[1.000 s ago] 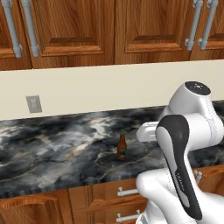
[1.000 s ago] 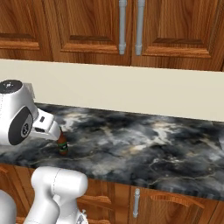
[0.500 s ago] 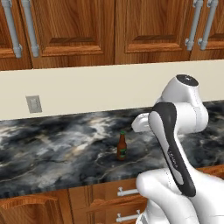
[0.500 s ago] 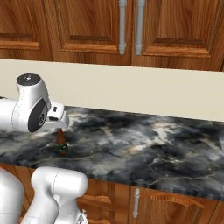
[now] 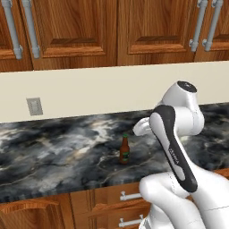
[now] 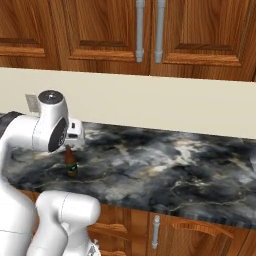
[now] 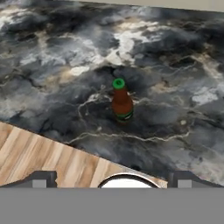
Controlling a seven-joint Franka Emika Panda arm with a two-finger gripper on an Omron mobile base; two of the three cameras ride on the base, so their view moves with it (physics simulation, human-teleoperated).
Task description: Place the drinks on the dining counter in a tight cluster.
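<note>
Since a second ago the arm has moved further in toward the beer bottle in the right base view; bottle itself hasn't shifted. It stands upright on the black-and-grey marbled surface, nearer the front edge than the wall, green cap up, green label low on the body. Nothing else stands on the surface near it, no obstruction on any side. Outlet plate on the cream backsplash, well off toward the surface's left end. Wooden cabinets above, drawers below the front edge. Hand view: jaws spread fully wide, empty, hanging over the surface; bottle lies close below them, centred between the fingertips, no contact.
</note>
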